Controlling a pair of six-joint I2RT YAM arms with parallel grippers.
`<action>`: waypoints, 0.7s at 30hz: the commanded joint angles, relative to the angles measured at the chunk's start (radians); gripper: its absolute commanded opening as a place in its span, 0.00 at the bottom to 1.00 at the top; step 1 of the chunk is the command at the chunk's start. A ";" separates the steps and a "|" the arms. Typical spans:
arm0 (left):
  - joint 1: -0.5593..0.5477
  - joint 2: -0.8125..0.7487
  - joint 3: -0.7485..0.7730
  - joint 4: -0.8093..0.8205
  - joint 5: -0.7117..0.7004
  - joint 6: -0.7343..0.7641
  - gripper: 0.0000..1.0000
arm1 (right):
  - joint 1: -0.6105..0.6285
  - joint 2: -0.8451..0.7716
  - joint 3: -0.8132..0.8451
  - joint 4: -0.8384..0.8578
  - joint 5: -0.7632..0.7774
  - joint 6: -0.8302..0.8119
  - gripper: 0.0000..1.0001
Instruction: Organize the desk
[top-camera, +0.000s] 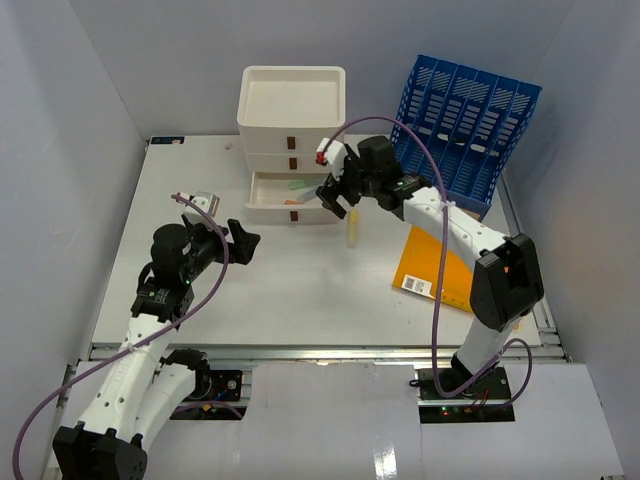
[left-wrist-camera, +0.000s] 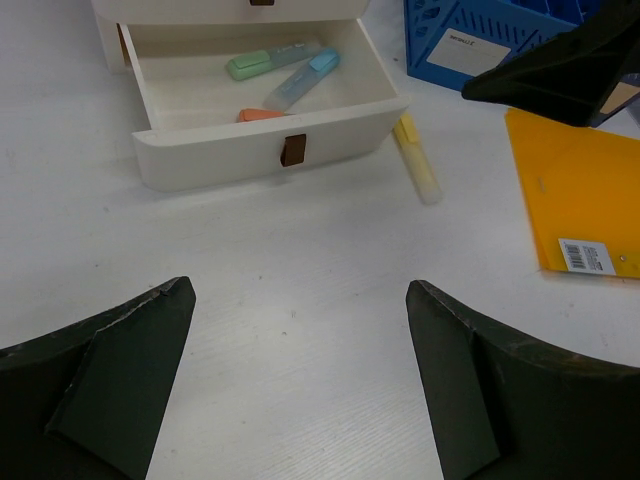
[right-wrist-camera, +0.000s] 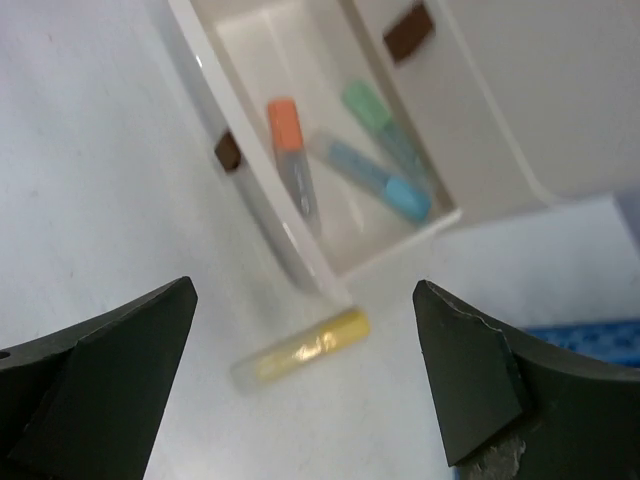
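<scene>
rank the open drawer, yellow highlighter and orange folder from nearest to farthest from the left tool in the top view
1. open drawer, just ahead and right of the left tool
2. yellow highlighter, off the drawer's right corner
3. orange folder, far right side

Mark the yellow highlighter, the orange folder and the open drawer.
yellow highlighter (right-wrist-camera: 300, 350), right wrist view, middle of the barrel.
orange folder (left-wrist-camera: 578, 190), left wrist view, middle of the cover.
open drawer (left-wrist-camera: 210, 155), left wrist view, left half of the front panel.
</scene>
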 joint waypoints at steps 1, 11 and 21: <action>0.006 -0.018 0.003 0.003 0.022 0.002 0.98 | -0.056 -0.042 -0.154 0.004 -0.079 0.164 0.97; 0.006 -0.022 0.000 0.000 0.011 -0.002 0.98 | -0.073 0.092 -0.170 0.032 0.350 0.533 0.88; 0.006 0.008 0.004 0.001 0.018 0.003 0.98 | -0.073 0.236 -0.085 -0.012 0.393 0.668 0.82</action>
